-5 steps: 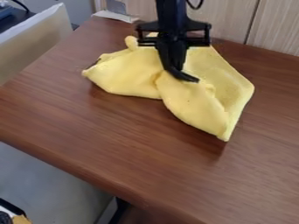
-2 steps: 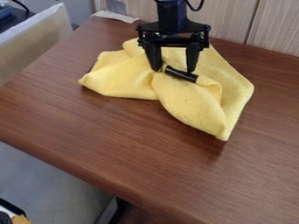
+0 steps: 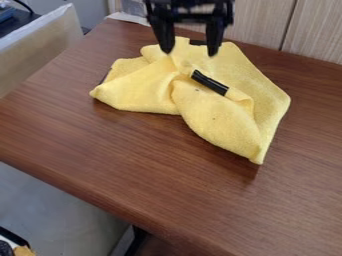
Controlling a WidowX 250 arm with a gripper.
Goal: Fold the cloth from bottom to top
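Note:
The black gripper (image 3: pixel 190 52) is at the top of the camera view, its two fingers spread apart with nothing between them, above the cloth's upper edge. Below it lies the yellow cloth (image 3: pixel 217 117), bunched on the table, with a pointed corner to the left and another toward the lower right. Folds gather around its middle. A short black strip (image 3: pixel 210 83) rests diagonally on those folds, and a smaller dark piece shows at the cloth's top edge.
The brown wooden table (image 3: pixel 120 155) extends around the cloth, its front edge running diagonally at lower left. A wood-panelled wall (image 3: pixel 267 20) stands behind. At the upper left is a pale upright panel (image 3: pixel 40 42).
The gripper has opened, let go of the cloth and risen toward the top edge. The black strip now lies uncovered on the cloth, whose middle folds have shifted slightly.

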